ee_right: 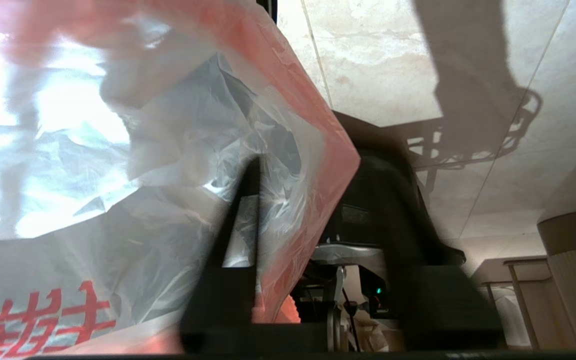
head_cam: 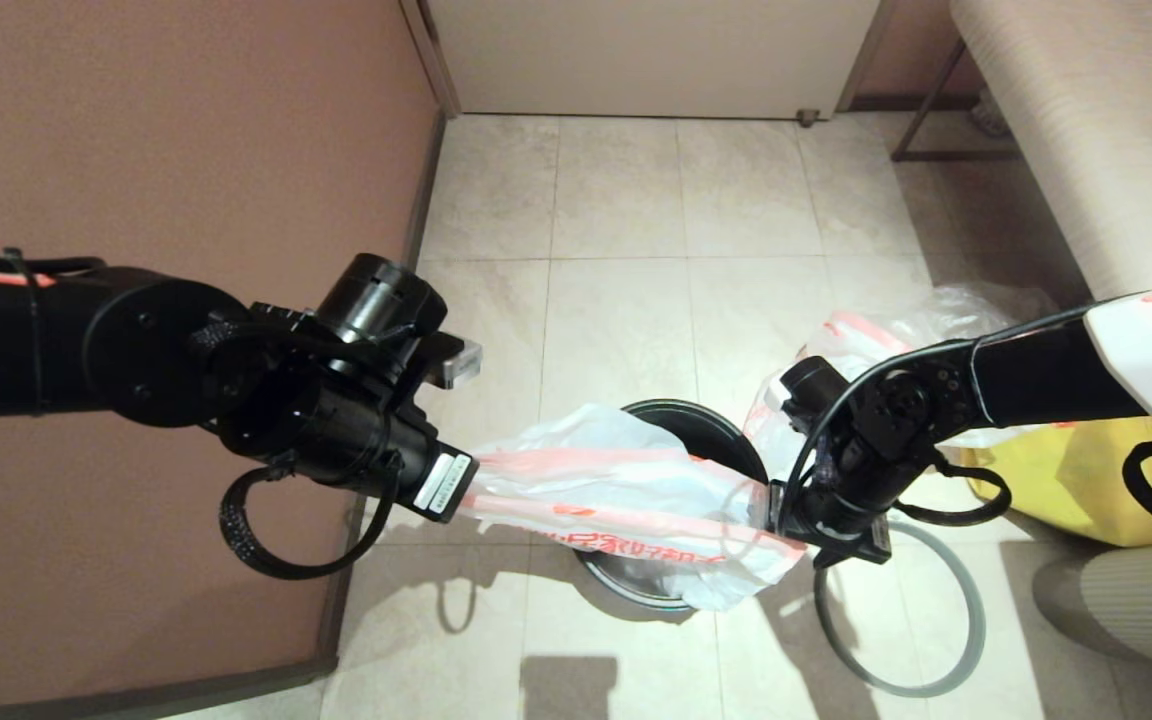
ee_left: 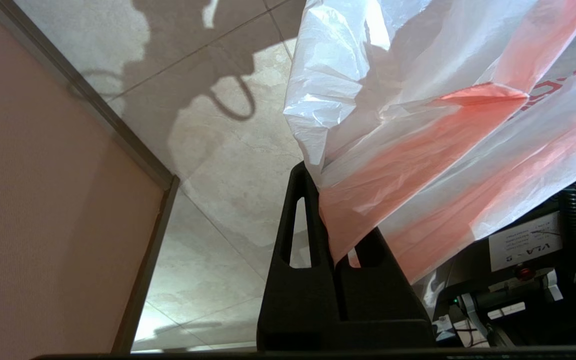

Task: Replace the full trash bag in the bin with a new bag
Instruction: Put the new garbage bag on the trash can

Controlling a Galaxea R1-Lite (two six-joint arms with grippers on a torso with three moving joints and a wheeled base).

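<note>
A translucent white new bag (head_cam: pixel 626 490) with an orange-red hem and red lettering hangs stretched between 2 robot arms above a tiled floor (head_cam: pixel 616 200). The left gripper (ee_left: pixel 325 235) is clamped on 1 end of the hem, its dark fingers (ee_left: pixel 295 235) pressed together on the bunched plastic. At the other end, the right gripper (ee_right: pixel 313 200) straddles the hem: 1 finger sits inside the bag's mouth and the other outside, with a gap visible between them, so the plastic is not pinched tight. Directly beneath the stretched bag stands the bin (head_cam: pixel 696 425), a round black bucket, partly hidden by the plastic. Its separate grey ring (head_cam: pixel 936 640) lies flat on the tiles just to the right. Behind the right arm, the full trash bag (head_cam: pixel 896 335) rests crumpled on the floor beside a yellow tote (head_cam: pixel 1076 480).
</note>
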